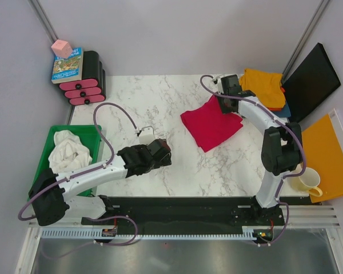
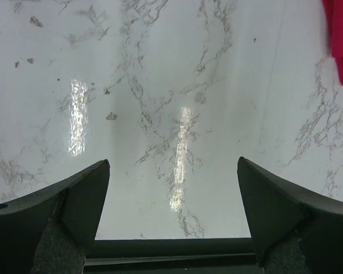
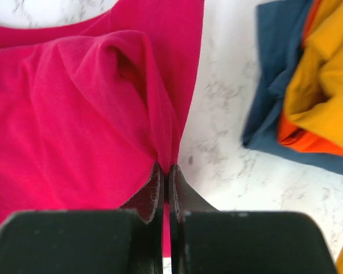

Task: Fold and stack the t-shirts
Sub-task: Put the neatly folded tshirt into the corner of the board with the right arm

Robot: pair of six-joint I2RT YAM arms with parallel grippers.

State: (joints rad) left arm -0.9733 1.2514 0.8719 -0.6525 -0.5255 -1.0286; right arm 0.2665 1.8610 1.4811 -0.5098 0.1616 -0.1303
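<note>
Slippage threatens: the right tool (image 3: 164,176) pinches only a thin ridge of the red shirt (image 3: 74,125), held up over the surface (image 3: 217,103) beside the folded pile (image 3: 320,85). The left tool (image 2: 172,161) stands wide, empty.

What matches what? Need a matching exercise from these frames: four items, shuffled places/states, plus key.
Items
1. red t-shirt
2. white t-shirt
3. left claw
4. yellow-orange t-shirt

Places/states
A. in the green bin
B. open above the marble table
C. pinched in the shut right claw
D. on top of the pile at the far right

Pairs: 1-C, 2-A, 3-B, 4-D
</note>
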